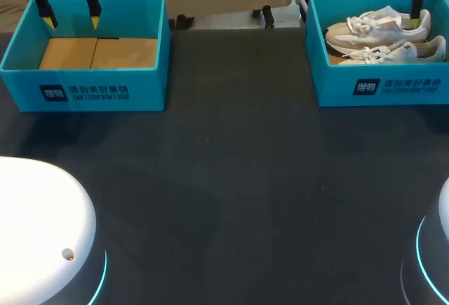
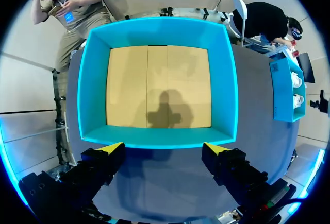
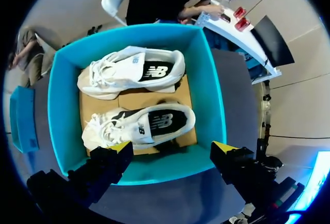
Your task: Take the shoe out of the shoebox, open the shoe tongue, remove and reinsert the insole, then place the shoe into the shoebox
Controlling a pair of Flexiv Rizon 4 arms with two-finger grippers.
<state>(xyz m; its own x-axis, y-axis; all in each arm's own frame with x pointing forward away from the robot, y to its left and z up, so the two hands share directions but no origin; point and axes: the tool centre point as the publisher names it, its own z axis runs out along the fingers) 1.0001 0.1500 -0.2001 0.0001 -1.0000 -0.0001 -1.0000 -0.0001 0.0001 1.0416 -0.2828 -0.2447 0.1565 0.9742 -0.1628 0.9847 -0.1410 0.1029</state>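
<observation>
Sneakers, two white ones, stand on their soles in the right teal shoebox (image 1: 382,86) at the tabletop's (image 1: 231,179) far right corner, toes toward the other box: the farther sneaker (image 3: 131,72) along the far wall, the nearer sneaker (image 3: 139,123) just beside it, both on a brown cardboard floor. The right end effector (image 3: 172,148) hangs above that box's near wall, fingers spread wide and grasping nothing, clear of both shoes. At the far left corner sits the left teal shoebox (image 1: 84,84), only its cardboard floor showing. The left end effector (image 2: 162,147) hangs above its near wall, likewise released.
</observation>
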